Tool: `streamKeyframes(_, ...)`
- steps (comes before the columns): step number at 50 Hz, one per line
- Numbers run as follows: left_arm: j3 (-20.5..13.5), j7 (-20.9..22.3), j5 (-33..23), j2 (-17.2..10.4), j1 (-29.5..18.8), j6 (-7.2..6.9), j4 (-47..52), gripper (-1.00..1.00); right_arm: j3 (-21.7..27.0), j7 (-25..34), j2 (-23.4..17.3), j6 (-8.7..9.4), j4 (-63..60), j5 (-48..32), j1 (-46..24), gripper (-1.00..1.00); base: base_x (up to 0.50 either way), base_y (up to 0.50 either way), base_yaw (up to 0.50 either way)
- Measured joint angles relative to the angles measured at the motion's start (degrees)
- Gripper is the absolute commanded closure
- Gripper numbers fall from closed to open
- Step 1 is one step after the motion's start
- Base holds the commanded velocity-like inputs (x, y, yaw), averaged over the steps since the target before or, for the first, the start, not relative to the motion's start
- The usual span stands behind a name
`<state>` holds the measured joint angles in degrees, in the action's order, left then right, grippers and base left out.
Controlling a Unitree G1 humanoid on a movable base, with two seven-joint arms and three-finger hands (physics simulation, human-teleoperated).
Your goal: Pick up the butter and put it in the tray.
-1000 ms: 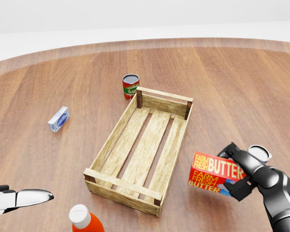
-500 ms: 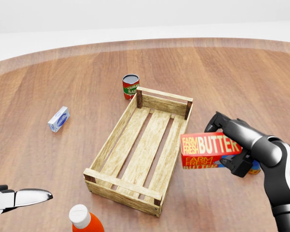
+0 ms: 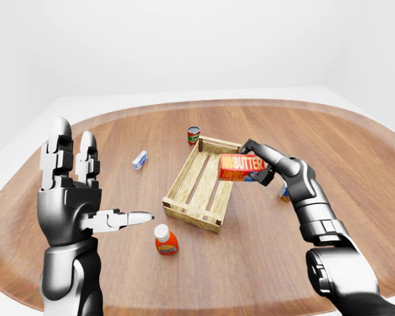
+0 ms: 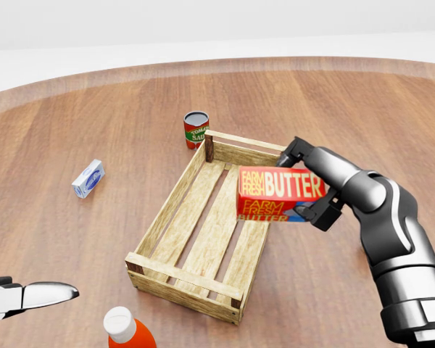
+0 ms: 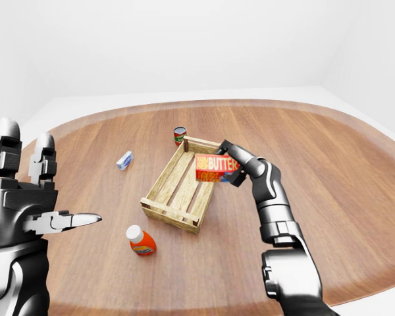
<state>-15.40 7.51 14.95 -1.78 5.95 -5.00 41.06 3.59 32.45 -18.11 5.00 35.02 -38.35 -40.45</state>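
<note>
The butter (image 4: 279, 193) is a red box with yellow lettering. My right hand (image 4: 313, 185) is shut on it and holds it in the air over the right rim of the wooden tray (image 4: 175, 210), near the tray's upper right corner. The tray is a slatted crate, lying slantwise in the middle of the head view, with nothing inside it. My left hand (image 3: 76, 191) is open and raised at the left of the left-eye view, far from the tray; only its fingertip (image 4: 54, 293) shows in the head view.
A red tomato-sauce can (image 4: 196, 130) stands just above the tray's upper left corner. A small white-blue box (image 4: 88, 178) lies to the left. An orange bottle with a white cap (image 4: 125, 330) stands below the tray. A small can (image 3: 284, 193) lies behind my right forearm.
My right hand has carried the butter up and to the left, from the table right of the tray to above the tray's right rim. The left hand has not moved.
</note>
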Motion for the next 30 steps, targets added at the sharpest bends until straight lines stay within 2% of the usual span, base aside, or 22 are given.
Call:
streamKeyframes(16,0.11,-0.03,-0.16,0.00,-0.03,0.00,-0.27,-1.00,-2.78,-9.57,3.59,0.00,21.39,6.41,-10.50,1.00,0.00,0.00,0.00)
streamKeyframes(30,0.01,-0.11,-0.11,-0.07,-0.16,0.00,-0.45,-1.00,-5.41,-13.66,8.09,0.00,33.72,7.14,-17.36,1.00,0.00,0.00,0.00)
